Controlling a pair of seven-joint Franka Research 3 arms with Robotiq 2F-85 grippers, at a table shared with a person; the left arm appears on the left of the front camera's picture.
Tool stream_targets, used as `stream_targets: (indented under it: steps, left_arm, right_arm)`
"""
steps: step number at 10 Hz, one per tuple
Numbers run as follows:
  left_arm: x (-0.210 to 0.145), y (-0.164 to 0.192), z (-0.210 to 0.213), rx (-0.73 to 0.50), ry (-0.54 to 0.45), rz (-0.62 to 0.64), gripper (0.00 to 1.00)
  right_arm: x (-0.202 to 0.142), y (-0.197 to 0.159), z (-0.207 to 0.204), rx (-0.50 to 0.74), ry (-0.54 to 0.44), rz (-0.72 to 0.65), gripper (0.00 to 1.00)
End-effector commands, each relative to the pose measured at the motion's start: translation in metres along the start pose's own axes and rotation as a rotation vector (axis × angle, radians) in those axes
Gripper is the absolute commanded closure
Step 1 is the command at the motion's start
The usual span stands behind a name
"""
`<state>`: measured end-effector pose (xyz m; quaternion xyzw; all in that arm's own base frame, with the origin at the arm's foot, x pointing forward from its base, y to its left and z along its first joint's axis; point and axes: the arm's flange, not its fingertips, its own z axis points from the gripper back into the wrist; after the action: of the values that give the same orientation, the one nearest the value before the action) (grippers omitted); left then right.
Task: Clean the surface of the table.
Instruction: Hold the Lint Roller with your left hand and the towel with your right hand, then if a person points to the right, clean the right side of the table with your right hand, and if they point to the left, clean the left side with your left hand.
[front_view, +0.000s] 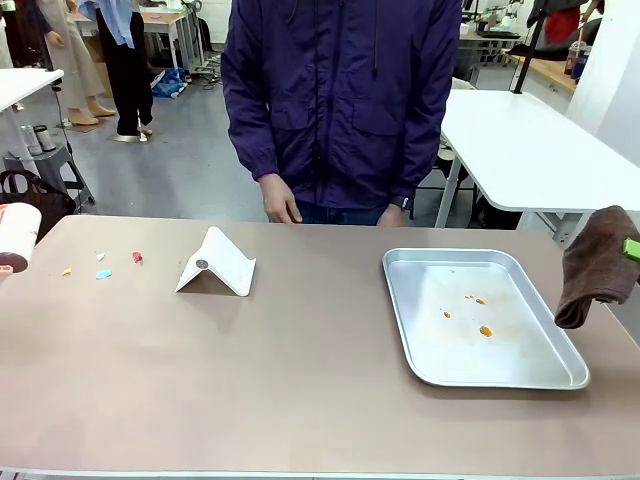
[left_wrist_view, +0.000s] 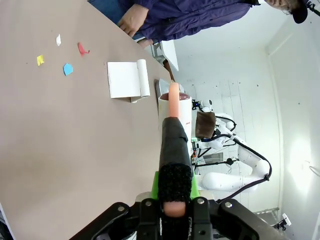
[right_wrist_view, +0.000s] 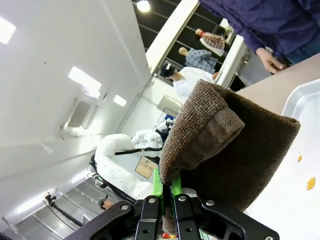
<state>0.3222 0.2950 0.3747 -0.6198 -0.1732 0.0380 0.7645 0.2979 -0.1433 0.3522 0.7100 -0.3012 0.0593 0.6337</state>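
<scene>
The beige-brown table (front_view: 300, 370) carries small paper scraps (front_view: 103, 273) in yellow, white, blue and red at its far left. The same scraps (left_wrist_view: 68, 69) lie apart on the table (left_wrist_view: 60, 150) in the left wrist view. My left gripper (left_wrist_view: 175, 186) is shut on the black-and-pink handle of a lint roller (left_wrist_view: 175, 112), whose white roll (front_view: 15, 238) hangs at the table's left edge. My right gripper (right_wrist_view: 165, 192) is shut on a folded brown cloth (right_wrist_view: 230, 150). That cloth (front_view: 595, 265) hangs in the air over the table's right side from the gripper (front_view: 630, 250).
A shiny metal tray (front_view: 400, 300) with orange crumbs (front_view: 485, 330) lies at the right. A folded white card (front_view: 215, 262) stands left of centre. A person in a purple jacket (front_view: 340, 90) stands at the far edge, hands (front_view: 280, 205) resting by it.
</scene>
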Motion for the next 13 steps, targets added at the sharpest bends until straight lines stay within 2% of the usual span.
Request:
stream_targets:
  steps: [1,13]
  left_arm:
    - [-0.0007,-0.001,0.0023,-0.002,0.001,-0.017,1.0]
    - [-0.0007,-0.001,0.0023,-0.002,0.001,-0.017,1.0]
  right_arm:
    - [0.0011,0.0054,-0.0016,0.016,0.005,-0.021,1.0]
    - [0.0011,0.0054,-0.0016,0.016,0.005,-0.021,1.0]
